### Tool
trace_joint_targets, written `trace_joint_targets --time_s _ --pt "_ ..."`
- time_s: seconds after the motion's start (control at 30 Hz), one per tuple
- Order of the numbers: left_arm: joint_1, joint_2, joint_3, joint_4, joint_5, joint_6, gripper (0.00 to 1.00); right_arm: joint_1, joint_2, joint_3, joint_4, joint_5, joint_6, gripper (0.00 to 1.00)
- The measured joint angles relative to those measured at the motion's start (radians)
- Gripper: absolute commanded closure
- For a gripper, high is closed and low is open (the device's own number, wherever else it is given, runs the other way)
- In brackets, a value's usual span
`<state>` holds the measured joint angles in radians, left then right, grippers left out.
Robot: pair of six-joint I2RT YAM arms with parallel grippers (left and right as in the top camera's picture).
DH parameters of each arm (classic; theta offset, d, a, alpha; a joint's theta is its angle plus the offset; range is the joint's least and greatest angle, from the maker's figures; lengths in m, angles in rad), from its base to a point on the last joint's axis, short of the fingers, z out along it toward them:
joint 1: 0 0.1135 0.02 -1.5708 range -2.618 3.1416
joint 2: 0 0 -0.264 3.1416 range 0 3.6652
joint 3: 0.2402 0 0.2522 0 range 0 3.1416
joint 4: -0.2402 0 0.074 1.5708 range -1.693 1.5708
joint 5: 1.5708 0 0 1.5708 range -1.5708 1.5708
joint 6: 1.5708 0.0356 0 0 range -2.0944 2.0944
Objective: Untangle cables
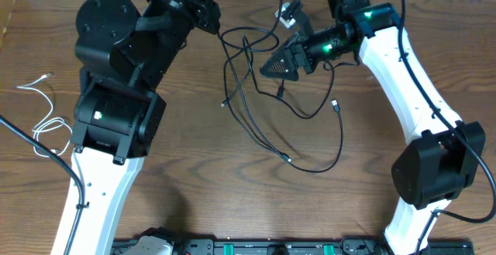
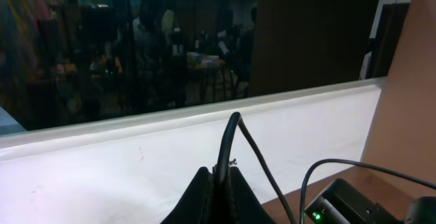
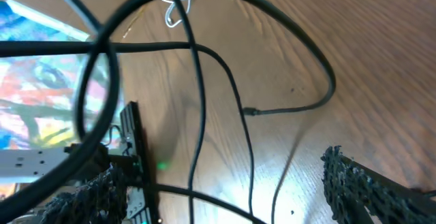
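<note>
Two black cables lie tangled centrally on the desk, the white cable apart at 9 o'clock. One of them is clamped in the left gripper at 12 o'clock; the right gripper is held spread wide over the tangle. Only one crossing cable should be closed on and drawn toward 3 o'clock.

Table wood-grain, matt; blk cables smooth, glossy; R finger pads rough-textured.

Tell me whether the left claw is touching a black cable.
Touching. The left wrist view shows the left claw shut on a black cable, which rises straight out of its closed tip.
</note>
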<state>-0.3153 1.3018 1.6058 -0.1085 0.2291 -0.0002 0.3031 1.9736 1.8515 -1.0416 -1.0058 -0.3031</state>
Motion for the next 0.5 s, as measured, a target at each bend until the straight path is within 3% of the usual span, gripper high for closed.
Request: trace_joint_targets --time_s 0.2,0.4,0.5 --pt "0.000 0.003 0.000 -0.007 0.000 0.000 0.92 0.043 0.000 0.000 0.005 -0.047 -0.003 0.16" --pt "0.000 0.003 0.000 -0.008 0.000 0.000 0.92 0.092 0.000 0.000 0.066 -0.070 0.010 0.39" --pt "0.000 0.003 0.000 -0.010 0.000 0.000 0.92 0.122 0.000 0.000 0.119 -0.023 0.062 0.56"
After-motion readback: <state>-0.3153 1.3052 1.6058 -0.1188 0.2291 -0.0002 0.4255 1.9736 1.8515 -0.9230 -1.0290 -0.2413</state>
